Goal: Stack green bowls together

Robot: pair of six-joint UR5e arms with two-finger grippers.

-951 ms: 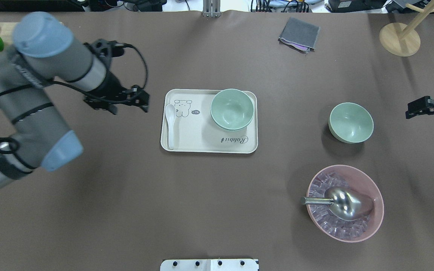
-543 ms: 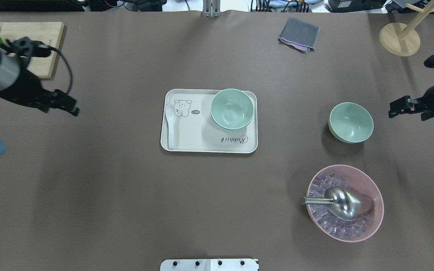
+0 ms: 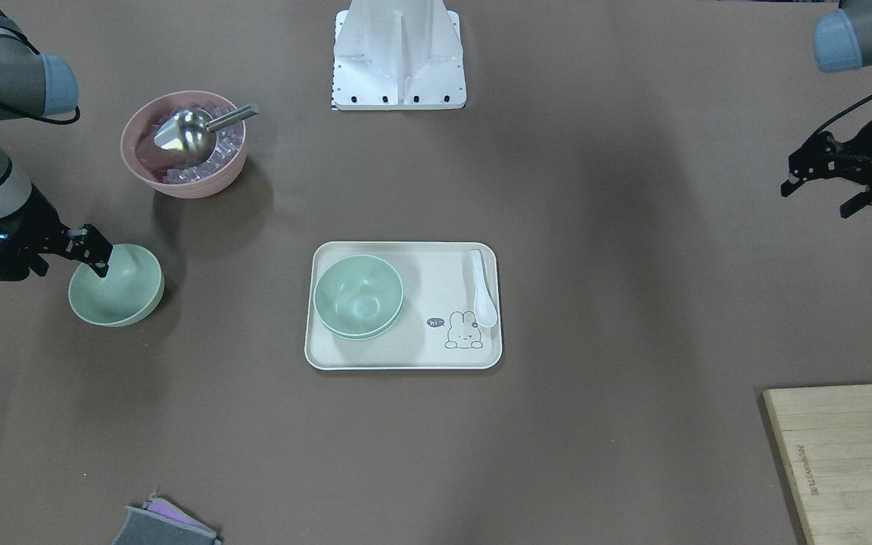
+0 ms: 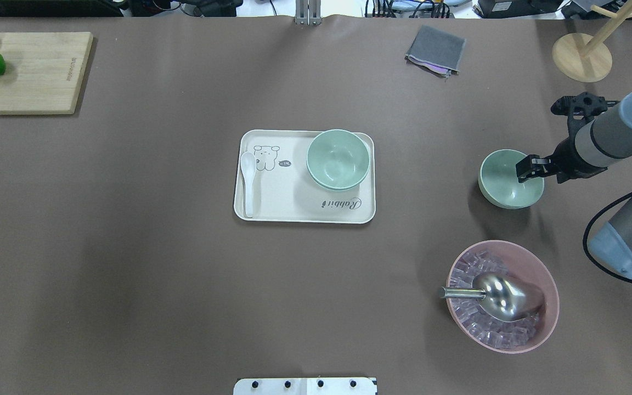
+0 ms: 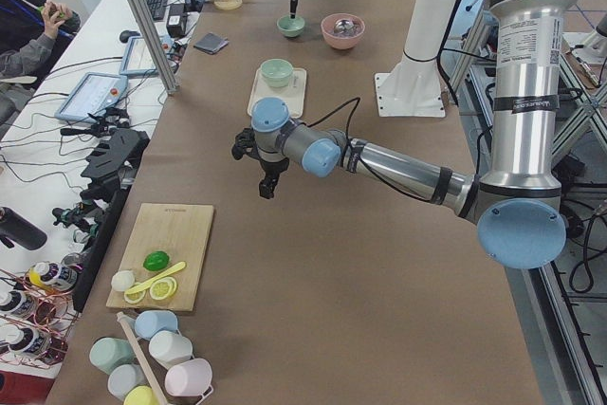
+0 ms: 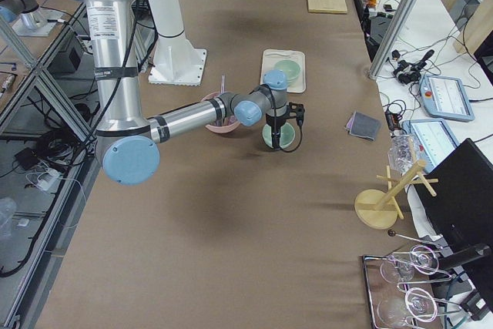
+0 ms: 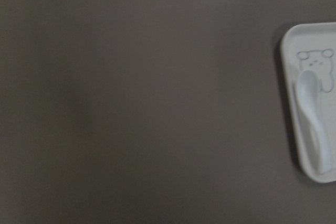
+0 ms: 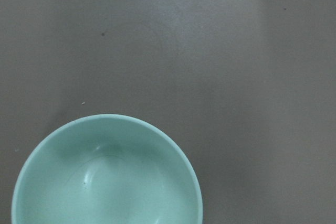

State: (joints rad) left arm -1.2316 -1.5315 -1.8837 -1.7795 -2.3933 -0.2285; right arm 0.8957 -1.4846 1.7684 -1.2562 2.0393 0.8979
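right gripper point(image 4: 525, 167), fingers parted, has reached the rim of the lone round pale-green plastic bowl point(image 4: 502, 182) as the left gripper point(image 3: 814, 198), likewise parted, withdrew; pickup for stacking appears next.

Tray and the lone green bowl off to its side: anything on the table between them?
Nothing: only bare table between tray and lone green bowl, clear in the overhead view.

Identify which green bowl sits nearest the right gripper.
The lone green bowl on the bare table; the right gripper is at its rim, while the others sit stacked on the tray.
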